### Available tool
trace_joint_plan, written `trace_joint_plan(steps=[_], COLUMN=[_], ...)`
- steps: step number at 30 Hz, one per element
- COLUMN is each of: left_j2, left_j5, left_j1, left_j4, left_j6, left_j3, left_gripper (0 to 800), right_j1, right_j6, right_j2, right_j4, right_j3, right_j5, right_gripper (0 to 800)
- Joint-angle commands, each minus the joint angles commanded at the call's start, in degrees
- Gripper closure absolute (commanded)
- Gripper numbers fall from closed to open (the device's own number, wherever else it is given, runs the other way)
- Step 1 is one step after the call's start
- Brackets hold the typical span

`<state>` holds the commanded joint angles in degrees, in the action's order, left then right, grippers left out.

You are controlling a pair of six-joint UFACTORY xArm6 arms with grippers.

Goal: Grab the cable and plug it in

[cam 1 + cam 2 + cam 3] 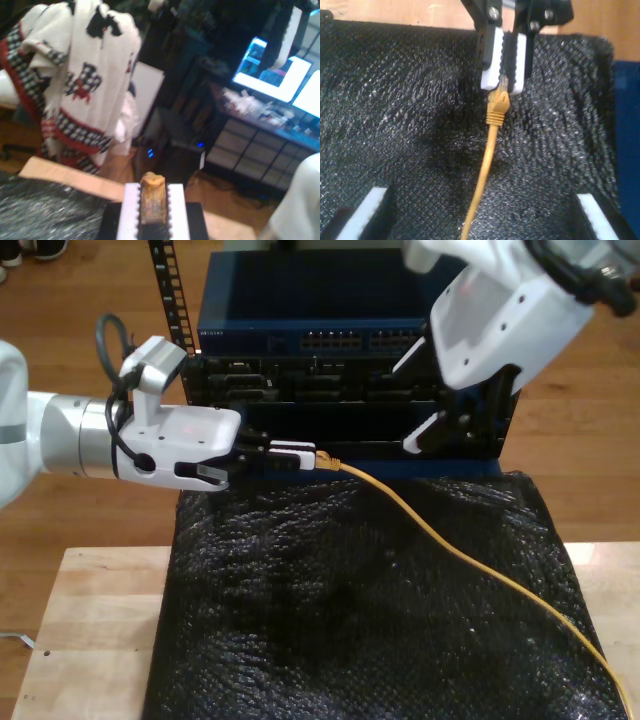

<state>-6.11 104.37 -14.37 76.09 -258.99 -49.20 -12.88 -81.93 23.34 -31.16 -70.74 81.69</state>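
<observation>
At the exterior view's left, my first gripper (292, 455) is clamped on the plug end of the cable (450, 545), over the far edge of the black mat (300, 630), near the rack (300, 340). The cable trails across the mat to that view's near right. At its far right, my second gripper (480, 214) hangs with jaws wide apart

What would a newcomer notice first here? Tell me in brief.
A thin yellow-orange network cable cuts brightly across a crinkled black mat in the exterior view. My first gripper, reaching in from that view's left, is clamped on the cable's plug end. Just behind stands a dark blue rack of network gear with rows of ports.
</observation>
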Motion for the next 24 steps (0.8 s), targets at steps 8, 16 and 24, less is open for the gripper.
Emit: trace_joint_plan(steps=[8,16,24], left_j2=[2.5,5.3,7.5], left_j5=[6.2,12.2,17.4], left_j1=[-1.3,-1.6,-1.6], left_j4=[0.3,1.0,4.3], left_j6=[-5.4,-5.5,-5.6], left_j3=[0.1,-0.8,-2.2], left_gripper=[799,798,798], right_j1=[-0.3,-4.0,-7.2], right_j6=[-5.3,-9.3,-11.7], right_j2=[4.4,9.1,11.5], right_j4=[-0.1,-1.2,-1.1], right_j3=[3.3,8.5,9.8], right_j5=[-3.1,-11.5,-14.2], right_gripper=[10,7,4])
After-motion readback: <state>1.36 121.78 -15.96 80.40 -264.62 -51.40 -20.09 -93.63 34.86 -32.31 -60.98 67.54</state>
